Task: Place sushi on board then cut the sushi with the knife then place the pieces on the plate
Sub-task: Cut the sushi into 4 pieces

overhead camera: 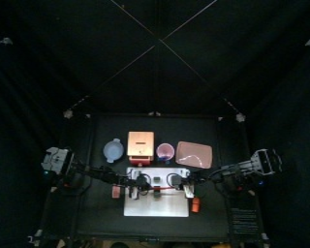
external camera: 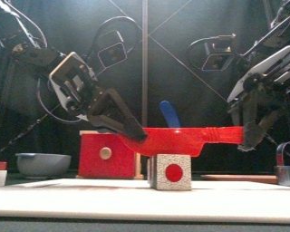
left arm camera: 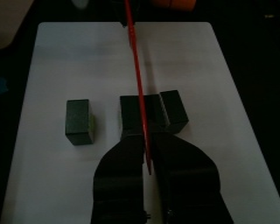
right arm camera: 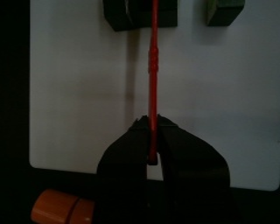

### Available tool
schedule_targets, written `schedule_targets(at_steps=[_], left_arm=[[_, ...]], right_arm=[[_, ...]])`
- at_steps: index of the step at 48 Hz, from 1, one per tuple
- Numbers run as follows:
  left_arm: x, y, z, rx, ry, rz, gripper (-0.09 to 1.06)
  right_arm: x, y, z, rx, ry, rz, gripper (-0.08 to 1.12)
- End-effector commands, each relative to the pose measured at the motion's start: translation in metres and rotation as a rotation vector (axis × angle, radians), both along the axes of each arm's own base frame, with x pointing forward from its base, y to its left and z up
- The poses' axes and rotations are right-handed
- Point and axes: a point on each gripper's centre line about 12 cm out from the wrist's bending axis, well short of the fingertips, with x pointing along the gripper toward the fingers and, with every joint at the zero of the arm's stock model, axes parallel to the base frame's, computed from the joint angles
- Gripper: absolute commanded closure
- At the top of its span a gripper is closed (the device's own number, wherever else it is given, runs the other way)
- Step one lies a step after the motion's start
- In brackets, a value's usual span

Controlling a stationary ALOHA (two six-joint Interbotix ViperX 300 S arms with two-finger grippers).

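A red toy knife (external camera: 190,138) lies level over the white cutting board (overhead camera: 158,201), held at both ends. My left gripper (external camera: 133,131) is shut on its left end and my right gripper (external camera: 248,140) on its right end. In the left wrist view the blade (left arm camera: 136,79) runs edge-on over the wider of two dark sushi pieces (left arm camera: 170,110) that stand close together. A third piece (left arm camera: 80,120) stands apart on the board. In the front view the knife sits just above a sushi piece (external camera: 172,170) with a speckled white face and a red centre. The right wrist view shows my jaws closed on the knife (right arm camera: 153,70).
Behind the board stand a blue-grey bowl (overhead camera: 113,148), the wooden box (overhead camera: 142,143) with its red drawer front (external camera: 108,154), a cup (overhead camera: 166,150) with a blue knife (external camera: 169,113), and the pink tray (overhead camera: 194,152). A small orange object (right arm camera: 60,208) lies off the board's right end.
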Motion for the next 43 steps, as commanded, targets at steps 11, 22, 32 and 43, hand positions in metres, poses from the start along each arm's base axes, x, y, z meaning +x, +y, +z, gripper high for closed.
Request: schedule_targets(at_steps=[11, 22, 32, 43], left_arm=[[-0.01, 0.003, -0.021, 0.01, 0.099, 0.002, 0.59], [-0.015, 0.003, -0.036, 0.017, 0.169, 0.001, 0.59], [-0.014, 0.003, -0.037, 0.018, 0.174, 0.001, 0.59], [-0.011, 0.003, -0.028, 0.016, 0.152, -0.002, 0.59]], right_arm=[[0.001, -0.001, -0.001, -0.049, 0.002, 0.049, 0.7], [0.004, -0.004, -0.008, -0.062, 0.015, 0.047, 0.7], [0.005, -0.006, -0.016, -0.08, 0.039, 0.058, 0.7], [0.009, -0.006, -0.015, -0.081, 0.037, 0.059, 0.7]])
